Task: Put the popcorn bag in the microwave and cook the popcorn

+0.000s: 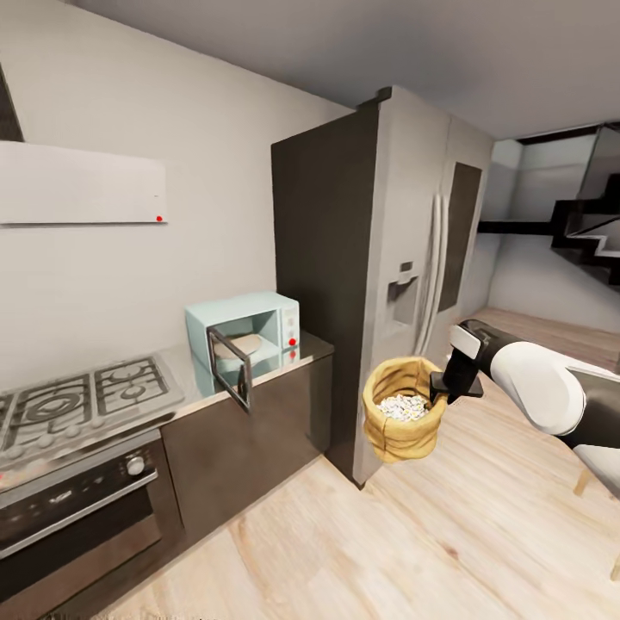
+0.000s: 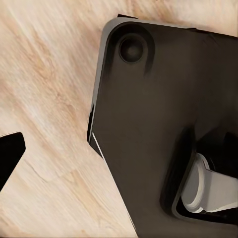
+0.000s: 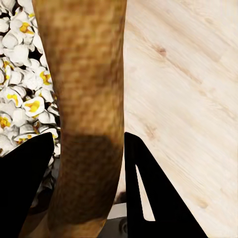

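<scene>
Gripping the rolled rim of the popcorn bag (image 3: 82,99), the right pincer (image 1: 441,389) is clamped on it, one finger inside over the popcorn (image 3: 20,94) and the other outside against the cloth. The bag hangs in the air above the wooden floor (image 1: 448,534), in front of the tall grey fridge (image 1: 405,258) and well apart from the microwave (image 1: 245,331). The popcorn inside looks white and puffed with yellow centres, so I judge that it is already cooked.

The microwave stands at the end of the counter (image 1: 185,379) just beside the fridge, and its door (image 1: 231,366) is swung open. The gas hob (image 1: 82,400) lies further along the counter, away from the fridge.

For the left pincer, I cannot tell whether it is apart or together; its wrist view shows a dark base plate (image 2: 163,124) over the floor.

The heating step seems finished and the bag seems to be outside. If the bag must end inside the microwave, the next move calls for carrying it level toward the open door, so that nothing spills.
</scene>
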